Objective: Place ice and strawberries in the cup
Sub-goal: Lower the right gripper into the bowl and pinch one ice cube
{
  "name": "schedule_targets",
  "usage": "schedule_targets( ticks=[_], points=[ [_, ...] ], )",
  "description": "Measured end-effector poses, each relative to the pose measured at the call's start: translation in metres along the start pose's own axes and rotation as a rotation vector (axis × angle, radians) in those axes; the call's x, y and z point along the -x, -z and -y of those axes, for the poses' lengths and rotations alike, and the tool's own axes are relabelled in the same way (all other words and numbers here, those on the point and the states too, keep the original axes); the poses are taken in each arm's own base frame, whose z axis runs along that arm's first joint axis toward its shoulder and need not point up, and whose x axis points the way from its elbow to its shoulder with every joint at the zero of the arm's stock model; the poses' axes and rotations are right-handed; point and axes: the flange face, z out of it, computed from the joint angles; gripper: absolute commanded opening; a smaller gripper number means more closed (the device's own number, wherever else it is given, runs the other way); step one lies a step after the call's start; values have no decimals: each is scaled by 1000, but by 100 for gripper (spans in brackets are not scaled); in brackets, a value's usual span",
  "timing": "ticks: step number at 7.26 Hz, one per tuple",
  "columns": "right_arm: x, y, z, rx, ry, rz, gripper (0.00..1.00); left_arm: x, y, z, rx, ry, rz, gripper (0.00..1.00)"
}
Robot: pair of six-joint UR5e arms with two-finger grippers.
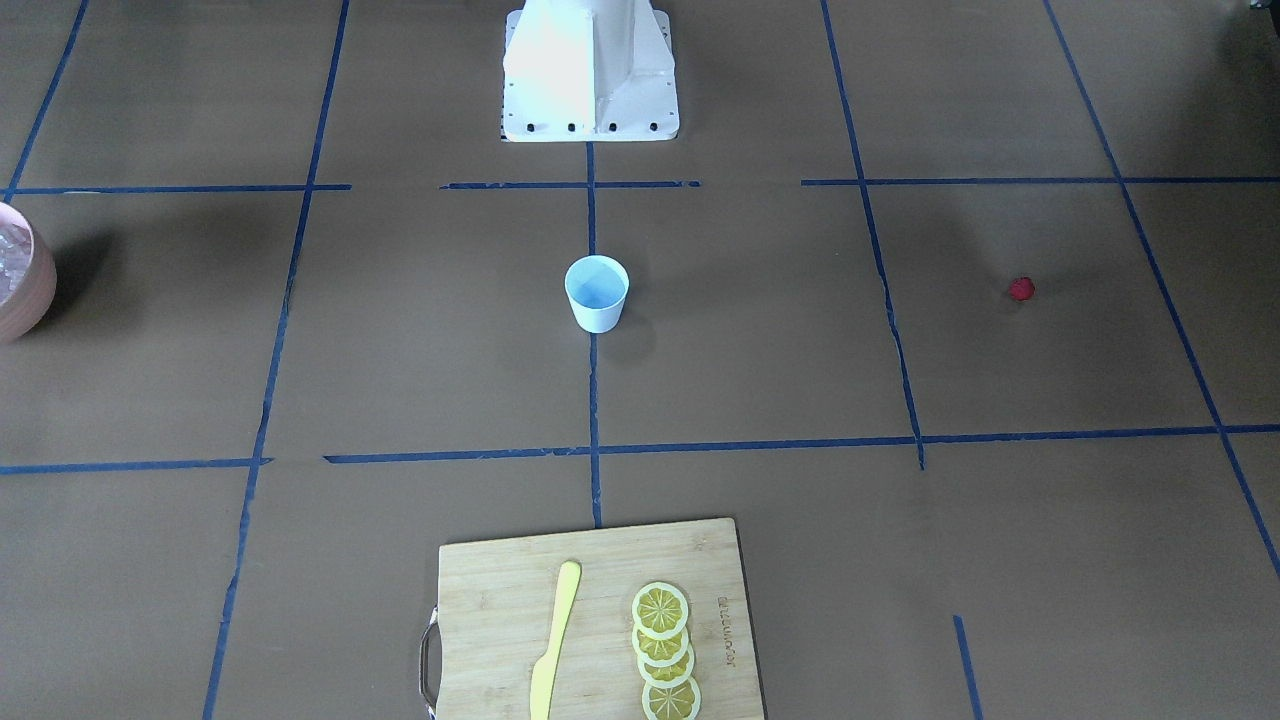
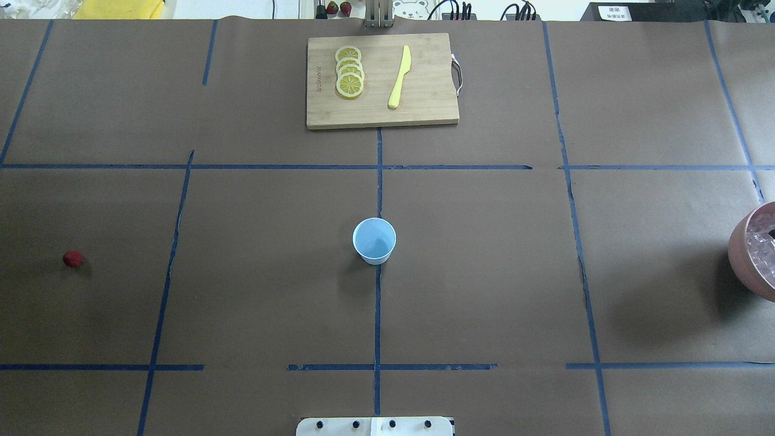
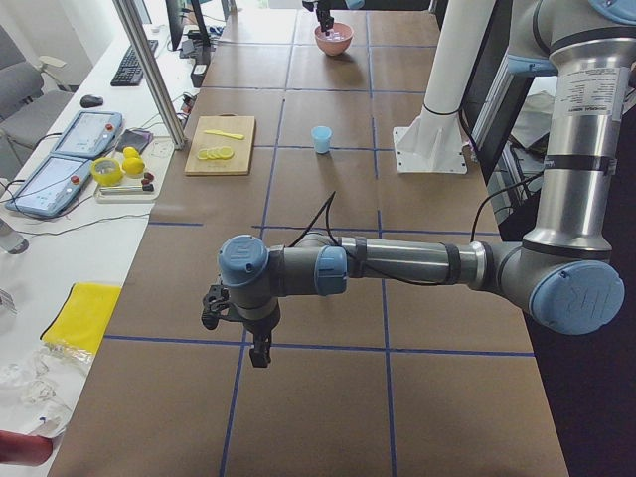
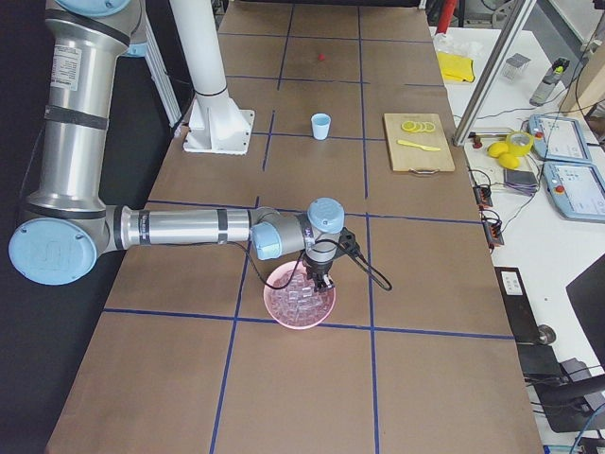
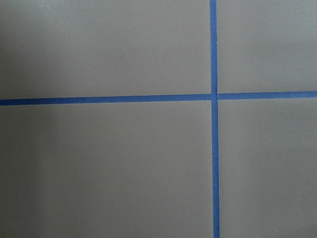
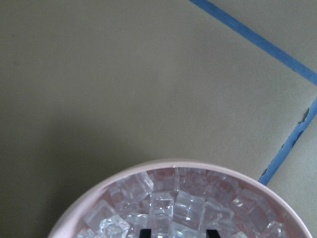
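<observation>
Brown paper, crossed by lines of blue tape (image 2: 378,315), covers the desk (image 2: 484,272). The cup (image 2: 374,240) stands upright at the middle of the desk, on a tape line, its light blue inside bare. The strawberry (image 2: 72,258), a single small red berry, lies well apart from the cup, far out on the left of the overhead view. At the right edge of that view sits the pink bowl (image 2: 743,257), heaped with ice (image 6: 173,206). The right hand (image 6: 178,234) hangs over the bowl, pointing down at the cubes. In the right wrist view its two dark fingertips (image 6: 145,233) stand apart, cubes showing between them, and it grips none that I can see. The left hand (image 3: 260,358) hovers, fingers down, above bare desk at the left end, near a crossing of tape. Whether it is wide or narrow I cannot tell. At the far edge lies a bamboo board (image 2: 424,109) with a row of overlapping lemon slices (image 2: 349,72) and a yellow knife (image 2: 399,77) beside them.
</observation>
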Motion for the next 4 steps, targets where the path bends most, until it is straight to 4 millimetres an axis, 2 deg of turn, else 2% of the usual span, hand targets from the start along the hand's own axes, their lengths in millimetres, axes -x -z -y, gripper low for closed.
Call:
schedule_targets(
  ticks=[4],
  points=[
    [0, -9, -1, 18, -4, 2, 50, -2, 2, 0, -5, -3, -3, 100]
  ],
)
